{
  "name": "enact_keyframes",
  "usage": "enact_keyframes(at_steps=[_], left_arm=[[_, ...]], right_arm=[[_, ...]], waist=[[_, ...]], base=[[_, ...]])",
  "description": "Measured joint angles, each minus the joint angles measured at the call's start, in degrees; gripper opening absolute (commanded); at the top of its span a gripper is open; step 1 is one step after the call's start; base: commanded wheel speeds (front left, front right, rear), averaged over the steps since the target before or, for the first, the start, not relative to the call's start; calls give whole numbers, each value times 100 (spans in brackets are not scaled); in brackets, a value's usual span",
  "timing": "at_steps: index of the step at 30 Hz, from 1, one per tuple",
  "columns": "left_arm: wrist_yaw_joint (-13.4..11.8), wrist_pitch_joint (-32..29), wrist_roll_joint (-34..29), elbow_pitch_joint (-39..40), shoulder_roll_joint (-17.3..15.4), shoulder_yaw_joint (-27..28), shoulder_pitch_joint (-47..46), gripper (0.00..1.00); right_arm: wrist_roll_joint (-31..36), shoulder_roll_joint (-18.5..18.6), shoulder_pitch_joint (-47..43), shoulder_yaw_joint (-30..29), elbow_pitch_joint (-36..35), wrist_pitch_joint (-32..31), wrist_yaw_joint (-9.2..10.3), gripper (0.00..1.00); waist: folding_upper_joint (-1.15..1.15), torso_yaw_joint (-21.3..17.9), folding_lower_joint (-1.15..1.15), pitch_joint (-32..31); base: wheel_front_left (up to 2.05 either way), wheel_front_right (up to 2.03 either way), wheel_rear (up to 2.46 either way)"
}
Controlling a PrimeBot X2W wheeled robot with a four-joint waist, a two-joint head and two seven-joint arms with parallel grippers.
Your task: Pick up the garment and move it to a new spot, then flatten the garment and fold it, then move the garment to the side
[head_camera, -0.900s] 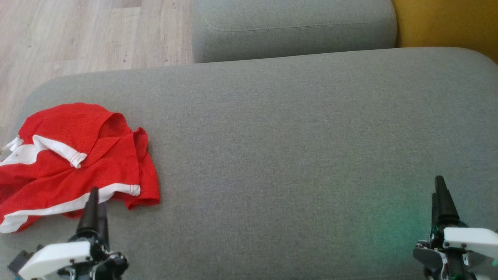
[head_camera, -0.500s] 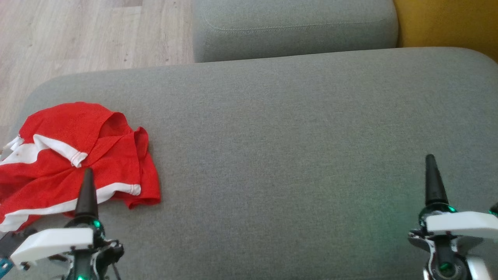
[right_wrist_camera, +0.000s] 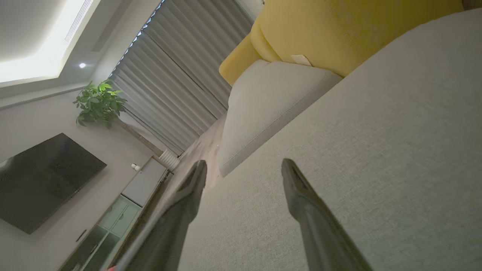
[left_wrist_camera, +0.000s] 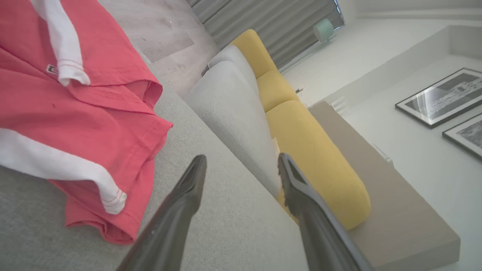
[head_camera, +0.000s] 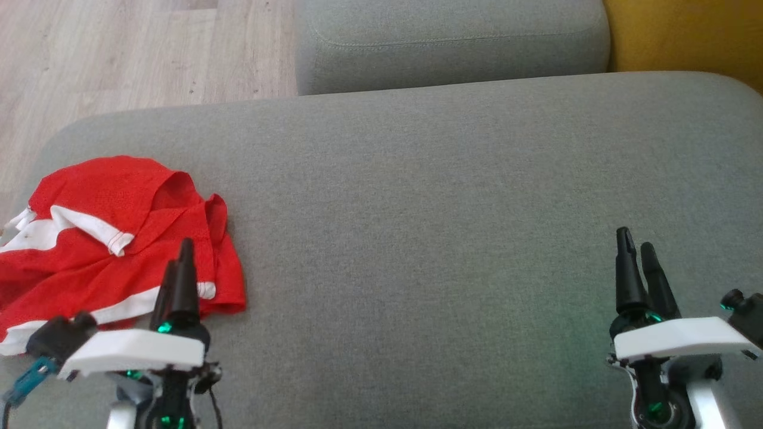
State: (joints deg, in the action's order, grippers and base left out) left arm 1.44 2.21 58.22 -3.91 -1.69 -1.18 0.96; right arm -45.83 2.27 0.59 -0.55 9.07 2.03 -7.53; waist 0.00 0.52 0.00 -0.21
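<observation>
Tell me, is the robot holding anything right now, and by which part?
Nothing is held. The left gripper stands open beside the red-and-white garment, no cloth between its fingers; the right gripper is open over the grey sofa cushion.

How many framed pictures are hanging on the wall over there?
2. One framed picture hangs at the right of the left wrist view. The second framed picture sits just below it in that view, cut off by the edge. More may lie beyond what the camera takes in.
</observation>
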Motion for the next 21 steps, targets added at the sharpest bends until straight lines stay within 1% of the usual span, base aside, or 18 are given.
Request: enact_keyframes(at_steps=[5, 7, 10, 11, 21], left_arm=[[-131, 92, -689, 74, -5, -234, 1, 100], [-209, 116, -981, 125, -59, -378, 1, 100], [-434, 151, -1341, 178, -186, -599, -1, 100], [-599, 198, -1469, 178, -242, -735, -1, 100], [-1215, 356, -2242, 179, -694, -1470, -15, 100]], right_arm=[[478, 0, -2, 92, -51, 58, 0, 100], [648, 0, -2, 140, -92, 112, 0, 100], [901, 0, -2, 157, -135, 160, 0, 100], [1092, 0, -2, 176, -166, 204, 0, 100], [1996, 3, -3, 298, -225, 361, 0, 100]], waist=[[0, -10, 0, -1], [0, -18, 0, -1], [0, -27, 0, -4], [0, -28, 0, -8], [0, -8, 0, -39]], base=[[0, 0, 0], [0, 0, 0], [0, 0, 0], [0, 0, 0], [0, 0, 0]])
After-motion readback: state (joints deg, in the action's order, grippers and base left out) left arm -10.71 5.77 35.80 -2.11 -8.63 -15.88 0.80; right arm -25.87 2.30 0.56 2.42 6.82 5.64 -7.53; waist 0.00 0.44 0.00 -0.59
